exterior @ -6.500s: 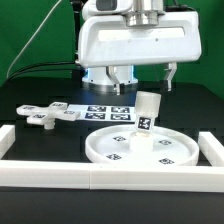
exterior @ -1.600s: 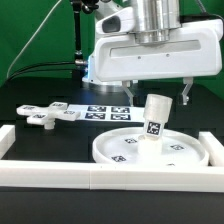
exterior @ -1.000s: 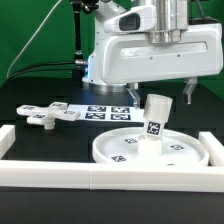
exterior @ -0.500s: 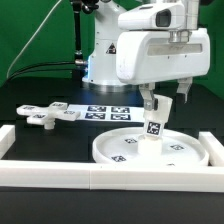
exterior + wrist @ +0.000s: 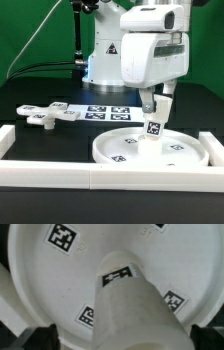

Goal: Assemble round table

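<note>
The white round disc [image 5: 120, 152] lies rim-up on the black table at the exterior view's right. The short cylindrical post [image 5: 152, 125] stands on its middle, leaning a little, a tag on its side. My gripper [image 5: 157, 103] hangs directly over the post, open, one dark finger on each side of the post's top. In the wrist view the post [image 5: 135, 303] rises from the disc [image 5: 50, 286] towards the camera, passing between my fingers [image 5: 42, 336] with gaps on both sides. The cross-shaped foot [image 5: 45, 115] lies loose at the exterior view's left.
The marker board [image 5: 103, 110] lies flat behind the disc. White border rails run along the front [image 5: 90, 178], the left [image 5: 6, 138] and the right [image 5: 212, 150] of the table. The robot's base [image 5: 100, 65] stands behind.
The gripper has turned on its wrist and come down over the post, so its fingers now straddle the post's top. Disc and post have shifted right; the foot has not moved.
</note>
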